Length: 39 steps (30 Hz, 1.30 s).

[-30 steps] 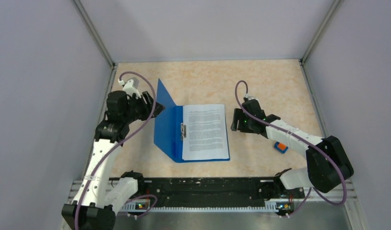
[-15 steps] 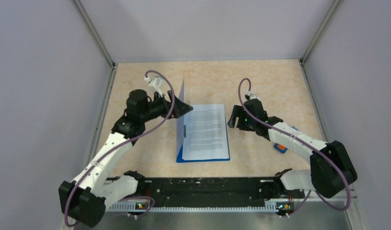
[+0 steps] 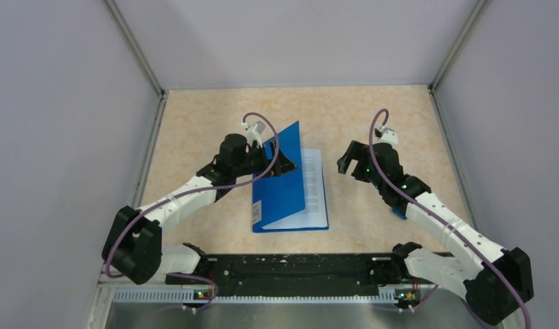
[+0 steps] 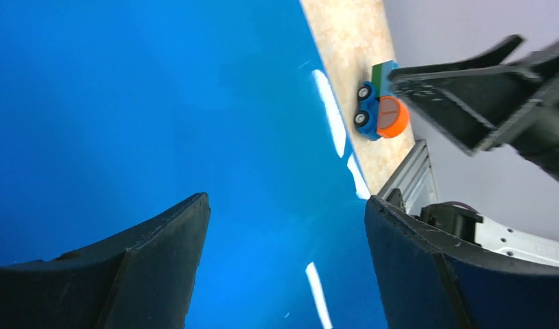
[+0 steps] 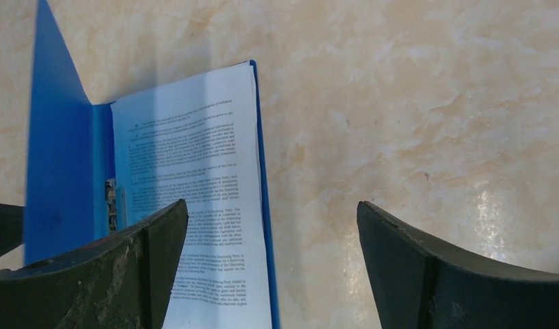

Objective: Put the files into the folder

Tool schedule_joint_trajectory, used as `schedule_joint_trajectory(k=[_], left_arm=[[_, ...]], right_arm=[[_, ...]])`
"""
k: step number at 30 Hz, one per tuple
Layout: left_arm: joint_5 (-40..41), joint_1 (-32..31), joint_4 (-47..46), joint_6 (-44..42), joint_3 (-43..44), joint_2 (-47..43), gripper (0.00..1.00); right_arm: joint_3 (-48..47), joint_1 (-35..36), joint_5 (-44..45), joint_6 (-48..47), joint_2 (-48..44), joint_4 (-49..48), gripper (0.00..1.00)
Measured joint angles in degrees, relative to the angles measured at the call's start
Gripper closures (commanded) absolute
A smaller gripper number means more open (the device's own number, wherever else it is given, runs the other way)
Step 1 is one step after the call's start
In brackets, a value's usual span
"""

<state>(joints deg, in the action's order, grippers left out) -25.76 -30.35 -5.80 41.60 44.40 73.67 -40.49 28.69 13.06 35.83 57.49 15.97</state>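
The blue folder (image 3: 280, 179) lies mid-table with its cover swung up and leaning right over the files (image 3: 315, 192), white printed sheets resting on its back panel. My left gripper (image 3: 282, 163) is open, its fingers against the outside of the cover near its top edge. The cover's blue surface (image 4: 160, 103) fills the left wrist view behind the open gripper (image 4: 287, 205). My right gripper (image 3: 348, 160) is open and empty, raised right of the folder. In the right wrist view the gripper (image 5: 273, 205) is above bare table, right of the files (image 5: 194, 185) and the raised cover (image 5: 57, 157).
A small orange-and-blue toy car (image 4: 379, 113) sits on the table at the right, mostly hidden under the right arm in the top view. Grey walls enclose the table on three sides. A black rail (image 3: 283, 274) runs along the near edge.
My left gripper moved right, swinging the folder cover from lying open at the left up and over toward the files. My right gripper drew back up and away from the paper's right edge.
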Motion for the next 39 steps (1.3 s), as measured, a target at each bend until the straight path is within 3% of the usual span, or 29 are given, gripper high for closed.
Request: schedule_joint_trajectory(k=[13,19,21,23,30,39], left_arm=[[3.1,-3.0,-5.3,0.1,-2.7,17.4,0.12],[3.7,-3.3,-6.9,-0.2,-3.0,19.1,0.12],[4.5,-3.4,-5.5,-1.1,-2.8,18.3,0.10],[5.6,-3.4,-1.6,-2.4,-1.5,16.6,0.02],[9.8,-3.4,12.1,-5.9,7.0,7.5,0.02],[19.4,-3.4,23.5,-10.8,11.3,-6.0,0.02]], right_arm=[[0.0,0.0,3.2,0.3,-4.0,2.5,0.01],[0.0,0.0,2.2,0.4,-2.5,2.5,0.01],[-0.2,0.0,1.9,0.4,-1.3,2.5,0.01],[-0.8,0.0,1.5,0.5,0.1,2.8,0.01],[-3.3,0.0,0.0,0.8,3.8,1.7,0.01],[-7.6,0.0,-0.6,0.2,7.1,0.9,0.01]])
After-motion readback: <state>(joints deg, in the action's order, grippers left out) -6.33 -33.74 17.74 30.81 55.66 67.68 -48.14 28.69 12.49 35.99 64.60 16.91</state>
